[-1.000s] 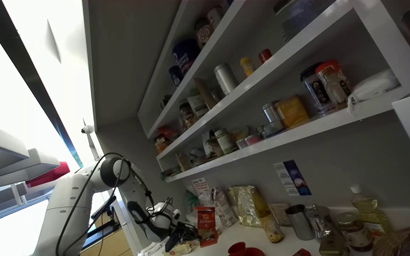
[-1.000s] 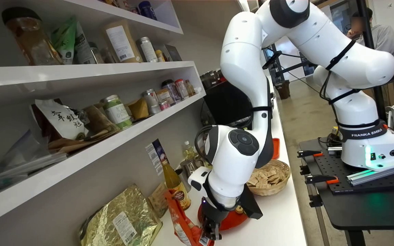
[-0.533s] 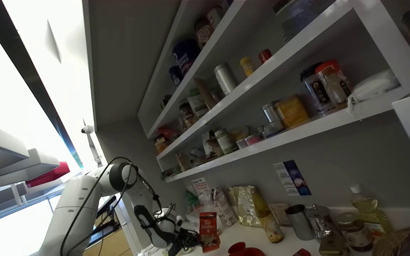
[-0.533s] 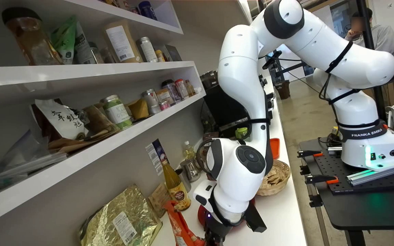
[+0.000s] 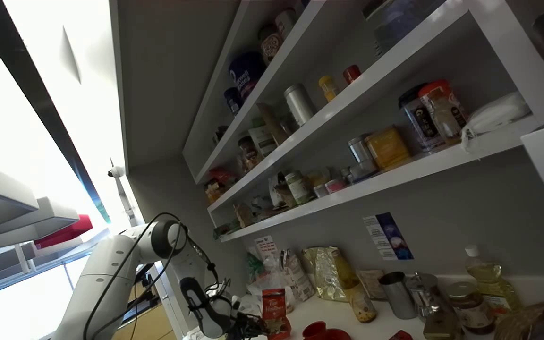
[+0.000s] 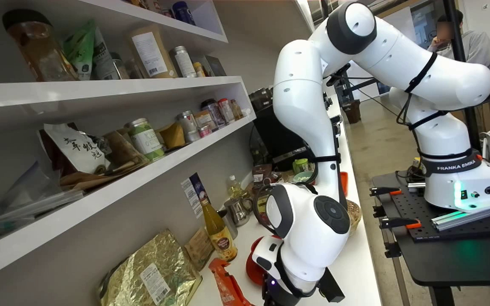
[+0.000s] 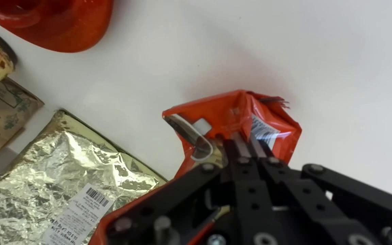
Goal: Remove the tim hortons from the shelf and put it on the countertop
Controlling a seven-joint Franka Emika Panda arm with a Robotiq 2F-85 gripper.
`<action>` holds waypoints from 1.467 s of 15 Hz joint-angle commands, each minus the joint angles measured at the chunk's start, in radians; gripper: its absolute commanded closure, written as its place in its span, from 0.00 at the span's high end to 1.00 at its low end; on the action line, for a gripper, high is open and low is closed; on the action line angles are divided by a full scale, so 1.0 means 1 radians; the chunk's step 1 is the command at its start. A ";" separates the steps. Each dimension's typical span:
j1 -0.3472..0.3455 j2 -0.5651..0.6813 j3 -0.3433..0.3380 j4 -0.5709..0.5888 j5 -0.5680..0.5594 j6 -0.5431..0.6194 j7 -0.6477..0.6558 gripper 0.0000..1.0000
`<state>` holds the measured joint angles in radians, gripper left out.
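The tim hortons is a red packet (image 5: 273, 304) with pale lettering, seen in both exterior views (image 6: 229, 287) and the wrist view (image 7: 213, 109). My gripper (image 7: 248, 141) has its fingers nearly together with a red fold of the packet between them. In an exterior view the gripper (image 5: 259, 326) is beside the packet's lower part, low over the pale countertop (image 5: 307, 312). The packet's shadow falls on the countertop (image 7: 352, 68) in the wrist view; I cannot tell whether it touches. The lowest white shelf (image 5: 395, 184) is well above.
A gold foil bag (image 7: 77, 170) lies close to the packet. A yellow-labelled bottle (image 6: 219, 233) and a brown paper packet (image 7: 5, 117) stand by the wall. A red plate (image 7: 77, 30) with a red cup is nearby. A metal jug (image 5: 397, 295) and a basket (image 6: 354, 214) stand farther along.
The arm has moved lower, and the gripper has gone down out of an exterior view's bottom edge. The red packet has come down with it and shifted slightly. The shelf things have not moved.
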<state>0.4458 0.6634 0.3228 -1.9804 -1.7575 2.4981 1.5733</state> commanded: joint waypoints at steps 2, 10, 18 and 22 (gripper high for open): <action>-0.009 0.007 0.011 0.002 -0.066 -0.055 0.054 0.00; -0.050 0.024 0.018 0.009 -0.045 -0.047 0.028 0.41; -0.114 -0.038 0.048 -0.043 0.130 0.039 -0.071 0.99; -0.209 -0.108 0.100 -0.112 0.406 0.166 -0.244 1.00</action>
<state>0.3206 0.6269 0.3715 -2.0177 -1.5286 2.5921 1.4554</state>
